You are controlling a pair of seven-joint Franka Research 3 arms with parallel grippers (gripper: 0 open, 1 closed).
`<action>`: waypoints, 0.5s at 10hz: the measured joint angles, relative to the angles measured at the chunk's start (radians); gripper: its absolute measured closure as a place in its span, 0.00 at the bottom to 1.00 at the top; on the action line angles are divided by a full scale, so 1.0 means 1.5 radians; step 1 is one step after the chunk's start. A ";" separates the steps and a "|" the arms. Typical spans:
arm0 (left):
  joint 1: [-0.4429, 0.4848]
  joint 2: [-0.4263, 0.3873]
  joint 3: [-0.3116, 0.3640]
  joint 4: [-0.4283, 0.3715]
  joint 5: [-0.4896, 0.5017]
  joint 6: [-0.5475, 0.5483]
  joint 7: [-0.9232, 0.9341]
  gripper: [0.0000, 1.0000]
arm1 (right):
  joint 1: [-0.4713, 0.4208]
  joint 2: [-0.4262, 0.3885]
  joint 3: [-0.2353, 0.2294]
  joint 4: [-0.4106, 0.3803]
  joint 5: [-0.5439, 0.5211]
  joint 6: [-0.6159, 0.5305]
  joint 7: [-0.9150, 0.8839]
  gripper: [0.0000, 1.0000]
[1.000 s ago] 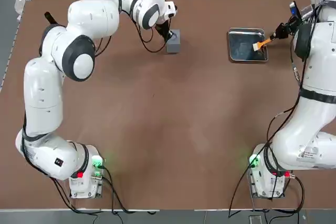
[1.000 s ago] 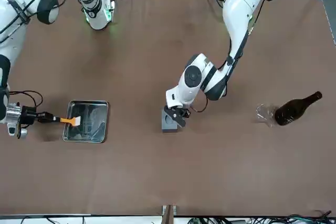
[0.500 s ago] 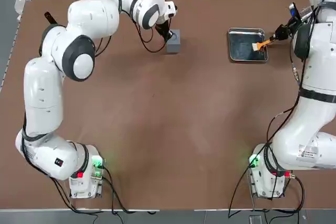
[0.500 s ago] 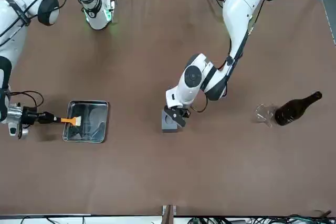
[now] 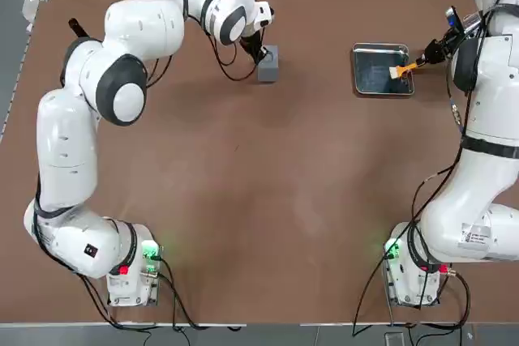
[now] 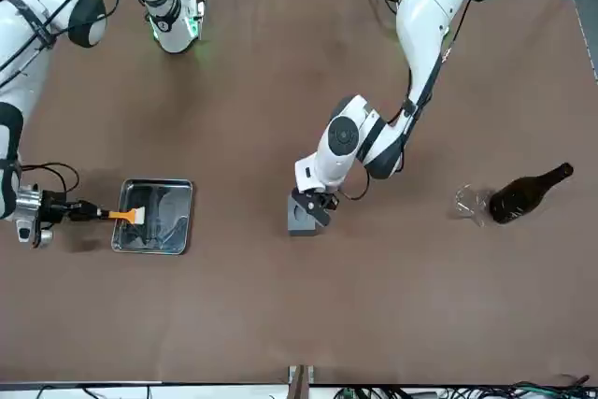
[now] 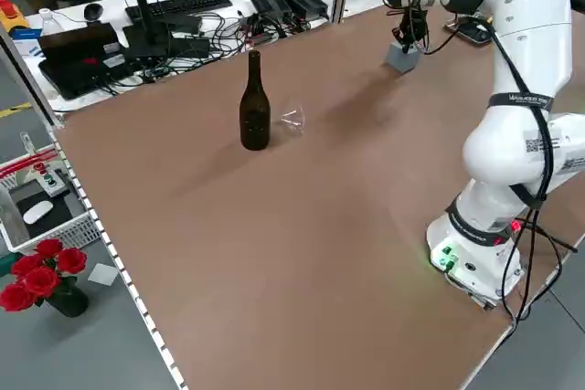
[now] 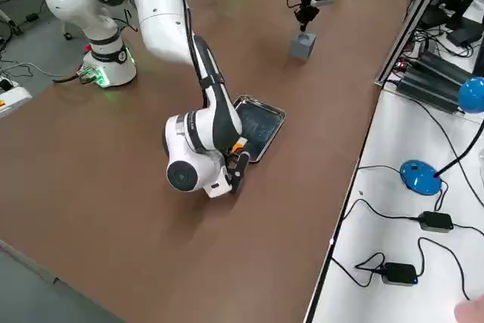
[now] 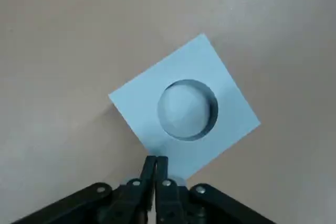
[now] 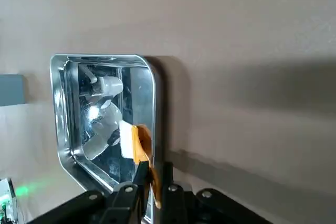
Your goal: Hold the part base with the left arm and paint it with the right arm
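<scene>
Toward far edge of table (image 5: 243, 200), left of tray (image 10: 55, 103): part base (image 9: 226, 124), hole up. Left gripper (image 9: 156, 158) over its side, jaws narrow, almost together; can't tell if touching. Right gripper (image 10: 154, 167) at tray's right side, jaws closed on brush (image 10: 138, 142), white bristles over tray. Dark bottle (image 7: 255, 111) upright toward left edge.
</scene>
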 joint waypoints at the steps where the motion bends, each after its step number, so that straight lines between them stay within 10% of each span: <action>1: 0.000 -0.001 -0.001 0.005 0.000 0.001 -0.001 0.87 | 0.000 0.000 0.000 0.000 0.000 0.004 0.000 0.78; 5: 0.008 -0.086 0.003 0.021 0.000 -0.079 -0.009 0.41 | 0.002 0.001 0.000 0.003 0.000 0.005 0.000 0.46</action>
